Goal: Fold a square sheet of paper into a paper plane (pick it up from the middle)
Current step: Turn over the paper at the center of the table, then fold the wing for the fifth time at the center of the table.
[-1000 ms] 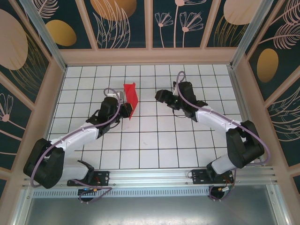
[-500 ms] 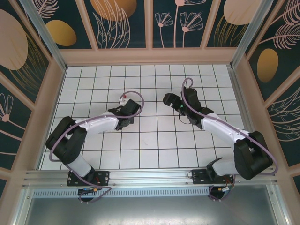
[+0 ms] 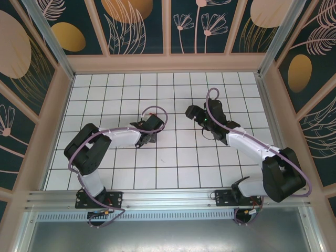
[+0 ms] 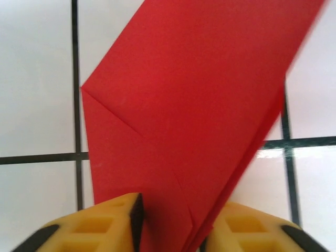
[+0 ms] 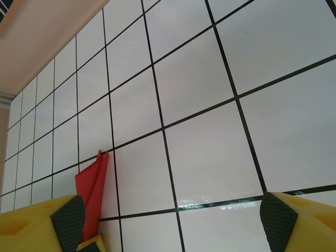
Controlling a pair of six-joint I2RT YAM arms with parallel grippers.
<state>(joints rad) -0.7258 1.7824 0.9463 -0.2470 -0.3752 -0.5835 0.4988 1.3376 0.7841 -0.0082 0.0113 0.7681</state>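
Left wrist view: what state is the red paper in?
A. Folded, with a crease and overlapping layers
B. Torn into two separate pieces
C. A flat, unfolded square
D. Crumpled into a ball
A: the red paper shows a sharp diagonal crease and overlapping layers along its lower edge, with smooth surfaces and no tear.

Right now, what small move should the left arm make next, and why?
Probably open the left gripper wider and lift clear: its fingers stand apart on either side of the creased red paper, which is down on the gridded table. The right gripper is open and empty nearby.
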